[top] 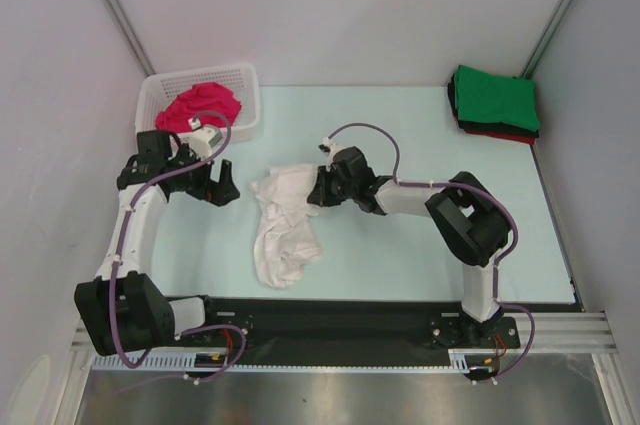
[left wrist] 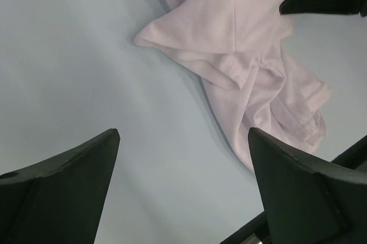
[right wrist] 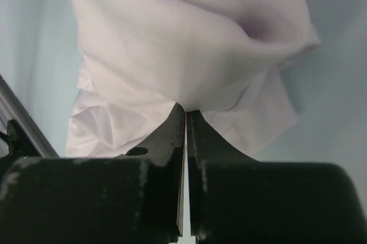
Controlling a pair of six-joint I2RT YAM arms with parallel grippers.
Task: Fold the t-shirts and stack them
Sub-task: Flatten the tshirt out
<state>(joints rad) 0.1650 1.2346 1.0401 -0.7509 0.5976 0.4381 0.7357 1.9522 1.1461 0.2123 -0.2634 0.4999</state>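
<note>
A crumpled white t-shirt [top: 283, 225] lies on the pale blue table in the middle; it also shows in the left wrist view [left wrist: 252, 66] and the right wrist view [right wrist: 189, 43]. My right gripper [top: 318, 188] is shut on the shirt's upper right edge, the cloth pinched at its tips [right wrist: 186, 112]. My left gripper [top: 217, 185] is open and empty, left of the shirt, above bare table [left wrist: 183, 158]. A magenta-red t-shirt [top: 200, 105] lies in the white basket. A folded green t-shirt [top: 495, 97] tops a stack with red and dark shirts beneath [top: 500, 133] at the back right.
The white lattice basket [top: 245, 80] stands at the back left, just behind my left arm. Grey walls enclose the table on three sides. The black base rail [top: 330, 320] runs along the near edge.
</note>
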